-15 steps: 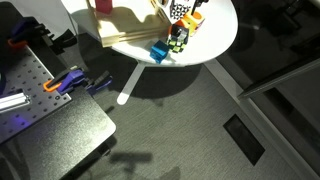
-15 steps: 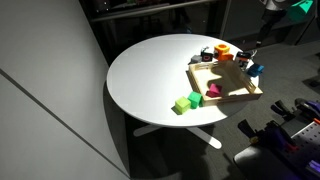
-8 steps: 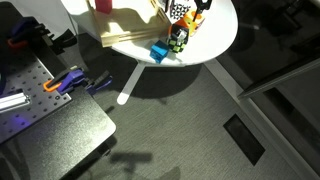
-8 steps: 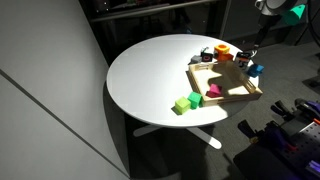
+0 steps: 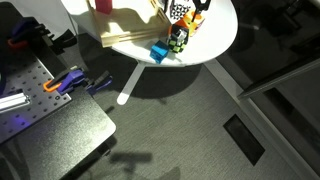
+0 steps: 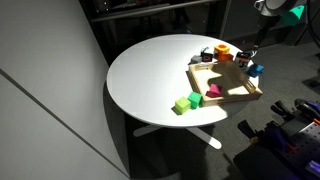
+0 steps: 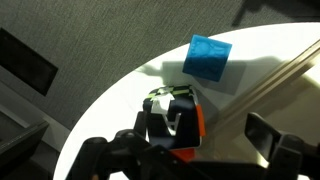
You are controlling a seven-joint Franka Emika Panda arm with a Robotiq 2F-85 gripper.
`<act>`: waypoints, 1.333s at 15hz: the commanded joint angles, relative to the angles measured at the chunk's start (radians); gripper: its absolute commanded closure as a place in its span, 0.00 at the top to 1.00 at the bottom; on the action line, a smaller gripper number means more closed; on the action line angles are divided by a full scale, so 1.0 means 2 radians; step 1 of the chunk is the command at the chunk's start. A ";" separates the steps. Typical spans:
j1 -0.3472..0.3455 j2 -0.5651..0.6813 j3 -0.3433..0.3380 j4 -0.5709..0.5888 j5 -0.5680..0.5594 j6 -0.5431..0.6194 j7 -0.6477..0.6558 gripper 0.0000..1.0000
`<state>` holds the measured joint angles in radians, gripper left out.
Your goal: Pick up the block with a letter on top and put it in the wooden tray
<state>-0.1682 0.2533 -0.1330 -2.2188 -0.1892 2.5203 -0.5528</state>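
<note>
The block with a letter on top has dark and green faces, an orange side and a pale letter. It stands on the white table near the edge, beside the wooden tray, and shows in both exterior views. In the wrist view my gripper is open above the block. The block lies between the fingers, close to one of them, with no grip on it. The tray's rim runs diagonally at the right. In an exterior view the arm is at the top right.
A plain blue cube sits near the letter block at the table edge. A dotted piece and an orange block stand behind it. Green blocks lie by the tray and a magenta one lies in it.
The arm at the top right of an exterior view has shifted slightly. The blocks have not moved.
</note>
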 commanded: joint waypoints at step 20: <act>-0.057 0.139 0.047 0.097 0.014 0.037 -0.030 1.00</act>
<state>-0.2439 0.4973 -0.0706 -2.0697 -0.1863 2.6005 -0.5622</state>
